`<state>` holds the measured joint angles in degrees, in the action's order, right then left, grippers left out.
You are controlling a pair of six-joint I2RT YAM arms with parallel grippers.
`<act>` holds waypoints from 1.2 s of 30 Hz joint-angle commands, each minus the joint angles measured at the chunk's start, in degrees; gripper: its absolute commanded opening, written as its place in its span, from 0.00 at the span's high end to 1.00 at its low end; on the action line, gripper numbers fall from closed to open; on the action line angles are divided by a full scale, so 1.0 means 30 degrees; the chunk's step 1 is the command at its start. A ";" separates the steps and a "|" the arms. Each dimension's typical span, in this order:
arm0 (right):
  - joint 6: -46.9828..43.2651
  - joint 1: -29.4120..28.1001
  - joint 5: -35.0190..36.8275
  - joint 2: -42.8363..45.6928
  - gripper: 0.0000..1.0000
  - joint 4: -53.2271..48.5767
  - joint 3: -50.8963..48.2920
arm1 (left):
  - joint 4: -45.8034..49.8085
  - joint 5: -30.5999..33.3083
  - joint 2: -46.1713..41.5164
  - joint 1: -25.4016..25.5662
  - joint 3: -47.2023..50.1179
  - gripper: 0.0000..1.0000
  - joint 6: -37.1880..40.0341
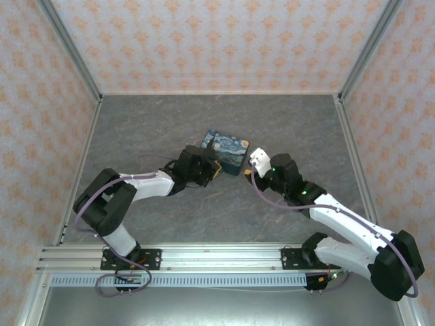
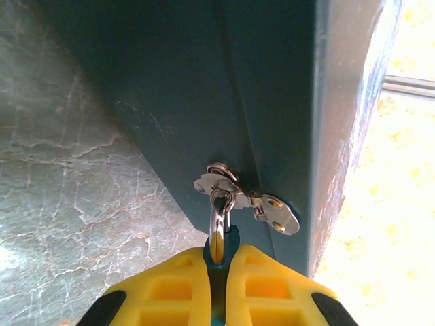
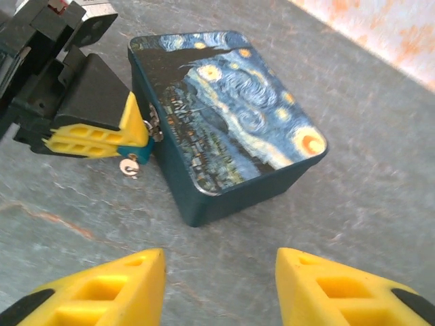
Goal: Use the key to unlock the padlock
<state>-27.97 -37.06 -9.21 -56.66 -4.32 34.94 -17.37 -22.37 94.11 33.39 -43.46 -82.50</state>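
At the front wall of the Starry Night tin (image 3: 231,102), the left gripper (image 3: 129,136), arm stretched low across the table, pinches the tiny blue padlock (image 3: 136,140). Its shackle (image 2: 217,210) is threaded through the hasp (image 2: 272,212), not yet released. The key (image 3: 128,166) hangs beneath; whether it is seated is unclear. The right gripper (image 3: 219,261) hovers nearby, fingers apart.

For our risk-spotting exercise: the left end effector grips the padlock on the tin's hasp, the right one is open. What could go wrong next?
The key sits tiny, tight under the left end effector, so the open right end effector may fumble it. Tugging the padlock, hooked through the hasp, could drag the tin.
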 commanded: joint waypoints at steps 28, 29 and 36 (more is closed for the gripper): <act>-0.6192 -0.3907 0.1516 -0.4180 0.30 0.9579 -0.3416 | 0.4044 -0.0309 -0.2173 0.1059 -0.2475 1.00 -0.2807; -0.6132 -0.3907 0.1489 -0.4399 0.33 0.9759 -0.3359 | 0.4111 -0.0289 -0.2243 0.1101 -0.2449 1.00 -0.2850; -0.5825 -0.3907 0.1501 -0.5446 0.47 1.0072 -0.2746 | 0.4412 -0.0147 -0.2541 0.1169 -0.2326 1.00 -0.2909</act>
<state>-46.78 -48.47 -4.10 -72.20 23.03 24.49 -5.15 -23.31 88.51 36.40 -48.80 -90.21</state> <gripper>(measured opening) 0.545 0.078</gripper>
